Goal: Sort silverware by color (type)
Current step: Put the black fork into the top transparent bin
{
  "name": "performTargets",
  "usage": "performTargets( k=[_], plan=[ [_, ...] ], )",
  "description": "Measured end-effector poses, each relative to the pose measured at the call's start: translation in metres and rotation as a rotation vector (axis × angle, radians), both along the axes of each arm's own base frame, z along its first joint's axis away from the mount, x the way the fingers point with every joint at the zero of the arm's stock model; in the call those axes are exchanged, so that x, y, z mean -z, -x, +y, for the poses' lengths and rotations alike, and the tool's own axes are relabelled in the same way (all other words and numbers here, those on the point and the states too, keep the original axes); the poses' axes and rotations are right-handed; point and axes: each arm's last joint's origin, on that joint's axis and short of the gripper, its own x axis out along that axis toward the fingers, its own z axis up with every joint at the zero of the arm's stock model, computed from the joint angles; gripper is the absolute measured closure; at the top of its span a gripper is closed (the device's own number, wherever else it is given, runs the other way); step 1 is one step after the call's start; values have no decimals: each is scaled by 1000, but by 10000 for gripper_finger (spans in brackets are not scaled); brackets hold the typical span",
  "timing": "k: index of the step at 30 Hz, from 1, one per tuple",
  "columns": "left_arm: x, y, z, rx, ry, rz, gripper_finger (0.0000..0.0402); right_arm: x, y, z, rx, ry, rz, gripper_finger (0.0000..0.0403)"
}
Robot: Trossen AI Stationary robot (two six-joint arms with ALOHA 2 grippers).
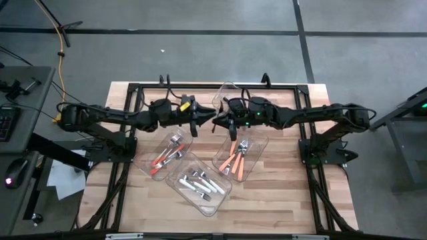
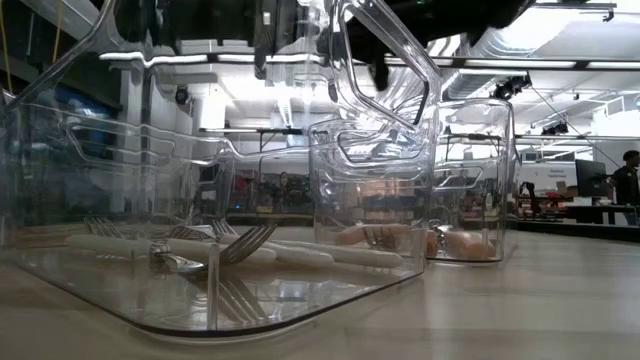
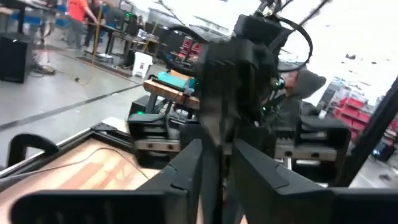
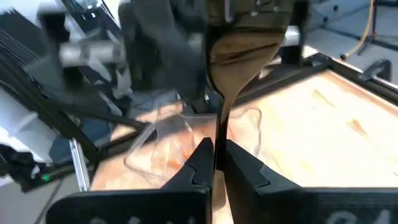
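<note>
Above the table's middle my two grippers meet tip to tip. A black spoon [image 4: 239, 56] stands between them. My right gripper [image 4: 216, 158], also seen from above [image 1: 219, 123], is shut on the spoon's handle. My left gripper [image 3: 217, 168], on the other side [image 1: 200, 121], is open. Its fingers stand on either side of the spoon's handle, below the bowl, with a narrow gap showing. Below, orange-handled silverware [image 1: 235, 157] lies in one clear bin, white-handled pieces [image 1: 199, 181] in another, and red-handled pieces [image 1: 167, 153] in a third. My right gripper pinches the spoon's thin black handle [image 4: 219, 134] between its two fingers. It comes about level from the table's right side. The spoon stands crosswise to the fingers, its bowl up, lifted clear of the table and the bins.
An empty-looking clear bin [image 1: 227, 93] sits at the far side behind the grippers. A black frame [image 1: 133, 87] runs around the wooden table top. The bins fill the middle and near part [image 2: 330, 200]. Bare wood lies at the near right [image 1: 287, 193].
</note>
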Motion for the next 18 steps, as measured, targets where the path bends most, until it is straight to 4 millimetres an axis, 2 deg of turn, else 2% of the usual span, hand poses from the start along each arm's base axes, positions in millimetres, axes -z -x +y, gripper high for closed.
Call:
performTargets(
  k=[6,11,14,18],
  plan=[
    [-17,27,7,48,-25,92,276,-14,26,-2,8,63,96,397],
    [-31,61,5,53,-26,110,260,-29,56,-1,40,126,183,398],
    [-31,82,-1,48,-36,65,262,-36,73,1,69,153,223,399],
    [-18,103,-11,42,14,-12,276,-44,88,3,89,159,237,400]
  ],
)
